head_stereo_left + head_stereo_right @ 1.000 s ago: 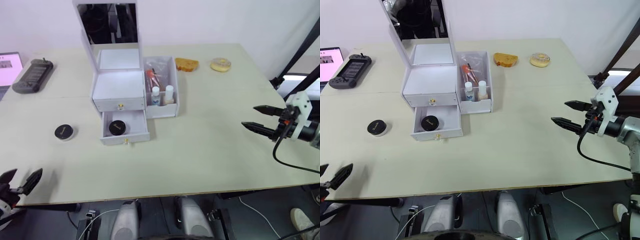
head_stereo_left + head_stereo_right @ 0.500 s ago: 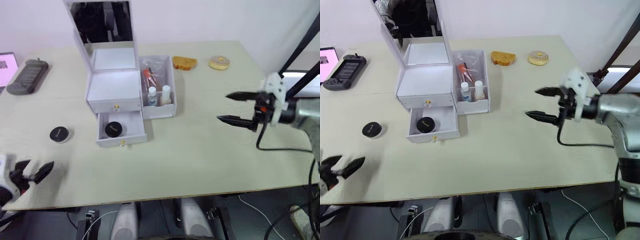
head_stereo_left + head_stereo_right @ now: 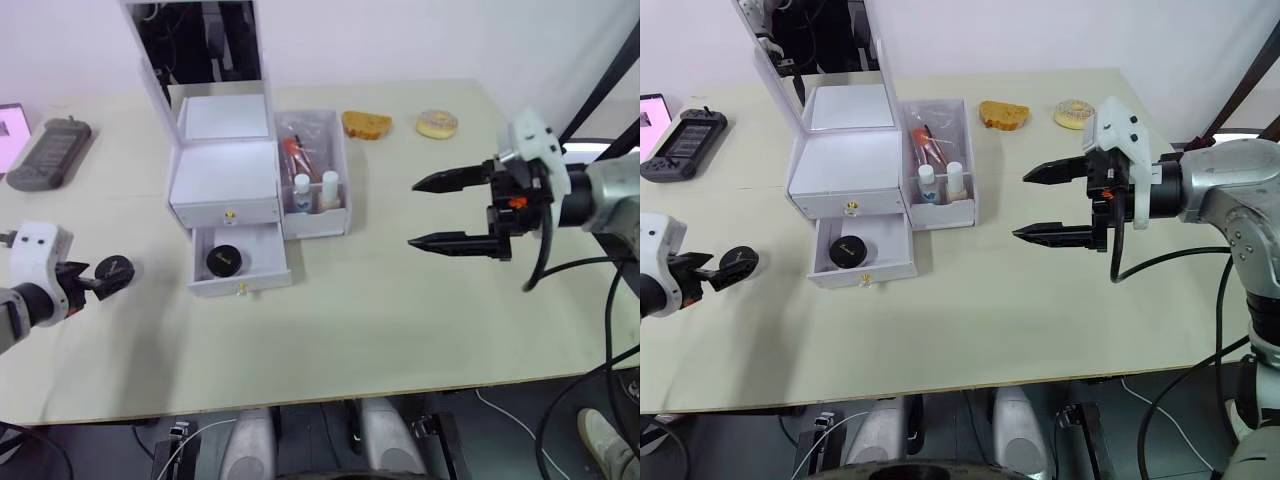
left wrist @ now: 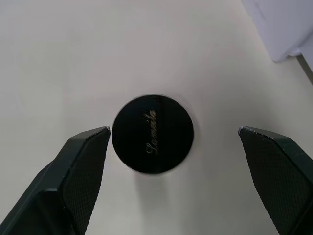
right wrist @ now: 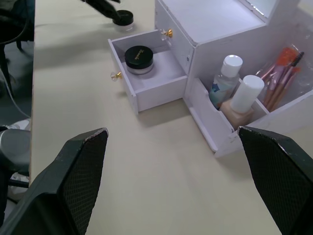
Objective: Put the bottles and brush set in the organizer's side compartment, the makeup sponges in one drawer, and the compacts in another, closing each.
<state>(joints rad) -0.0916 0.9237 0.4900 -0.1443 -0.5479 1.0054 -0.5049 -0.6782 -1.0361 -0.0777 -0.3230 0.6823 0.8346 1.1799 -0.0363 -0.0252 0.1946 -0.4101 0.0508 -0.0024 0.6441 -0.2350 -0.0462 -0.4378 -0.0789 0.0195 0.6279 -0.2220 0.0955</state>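
Left of centre in the left eye view, the organizer (image 3: 228,175) stands on the tabletop (image 3: 380,300) with its mirror lid up, its lower drawer (image 3: 240,262) pulled out with one black compact (image 3: 221,261) inside; the side compartment (image 3: 318,175) holds the bottles (image 3: 316,190) and the brush set (image 3: 298,155). At the left edge the left hand (image 3: 100,277) hovers over a second compact (image 3: 115,268), fingers spread and empty. At the right, the right hand (image 3: 428,212) hangs wide open, holding nothing. Centre of the left wrist view shows that loose compact lying between the parted fingers (image 4: 73,166), untouched. Upper half of the right wrist view shows the open drawer, the bottles upright and the brushes behind them.
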